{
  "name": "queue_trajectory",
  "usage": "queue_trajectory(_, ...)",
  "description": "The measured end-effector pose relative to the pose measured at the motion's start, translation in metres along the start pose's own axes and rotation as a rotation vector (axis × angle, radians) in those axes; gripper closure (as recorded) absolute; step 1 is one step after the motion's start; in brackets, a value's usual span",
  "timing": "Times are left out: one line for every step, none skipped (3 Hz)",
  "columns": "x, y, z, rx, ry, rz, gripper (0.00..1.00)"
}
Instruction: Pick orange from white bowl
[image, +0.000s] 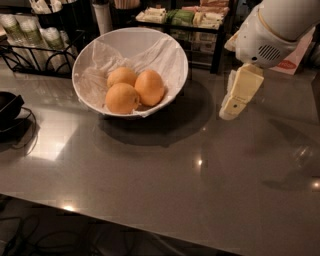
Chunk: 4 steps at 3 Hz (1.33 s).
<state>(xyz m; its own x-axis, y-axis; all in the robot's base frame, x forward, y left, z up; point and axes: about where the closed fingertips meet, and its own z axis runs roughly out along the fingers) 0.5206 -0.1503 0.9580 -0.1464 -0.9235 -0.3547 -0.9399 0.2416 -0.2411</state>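
The white bowl (167, 55) stands on the grey table at the back left, tilted toward me and lined with crinkled white paper. Three fruits lie in it. The orange (149, 87) is the egg-shaped, deeper orange one on the right. Two rounder, paler fruits (121, 98) lie to its left, touching it. My gripper (231, 110) hangs from the white arm at the upper right, pointing down well above the table. It is to the right of the bowl, apart from it and holding nothing.
A black wire rack with cups (30, 42) stands behind the bowl at the left. A black object with a cable (9, 111) lies at the left edge. A dark shelf with packets (190, 22) stands at the back. The table's front edge (150, 227) runs along the bottom.
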Motion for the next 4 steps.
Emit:
queue_trajectory(0.000, 0.000, 0.000, 0.000, -0.001, 0.000, 0.00)
queue_trajectory(-0.007, -0.005, 0.010, -0.006, -0.020, -0.001, 0.00)
queue_trajectory(-0.041, -0.022, 0.032, -0.012, -0.092, -0.041, 0.00)
queue_trajectory(-0.093, -0.055, 0.069, -0.020, -0.174, -0.084, 0.00)
